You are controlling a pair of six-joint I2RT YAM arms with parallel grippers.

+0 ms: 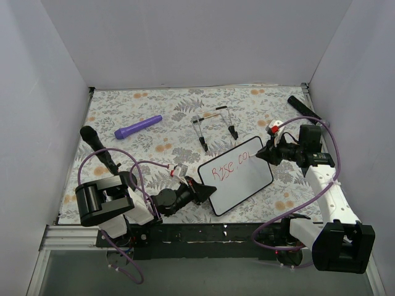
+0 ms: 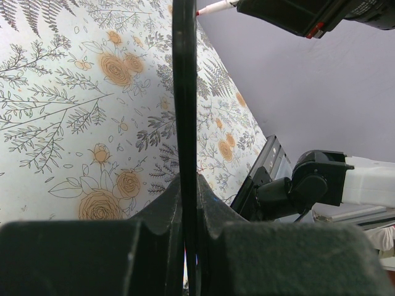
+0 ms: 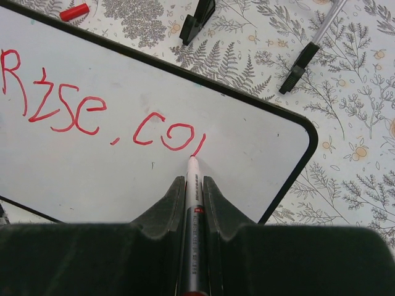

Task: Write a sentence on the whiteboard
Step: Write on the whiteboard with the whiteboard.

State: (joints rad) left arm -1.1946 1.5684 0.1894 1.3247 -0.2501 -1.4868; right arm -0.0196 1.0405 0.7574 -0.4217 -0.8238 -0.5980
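- The whiteboard [image 1: 237, 176] sits in the middle of the bench [image 1: 123, 111], turned at a slant. Its near-left edge is pinched between the jaws of the left gripper [image 1: 203, 190]. In the left wrist view the thin black rim runs straight out of the pressed jaws.
- Whether the panel rests flat or is a little lifted, I cannot tell.
- The right gripper [image 3: 193, 185] has its jaws pressed on the marker [image 3: 192, 168], and the tip touches the white surface just under the last stroke.
- The sentence [image 3: 92, 114] reads "Rise . co" plus one short slanted stroke, so I judge it nearly finished.
- First risk: only a little white room is left to the right of the last stroke. The last letter can run onto the rim near the rounded corner, but it should fit on the same line.
- Second risk: the board is held at one edge only. If the tip pushes too hard, the panel may turn in the jaws or slide on the bench — then the strokes come out crooked.
- Third risk: when leaving the board, the right gripper may pass over fresh red ink and smear it.
- The wire stand [image 1: 215, 126] lies just beyond the far edge, where a wide sweep could knock it.
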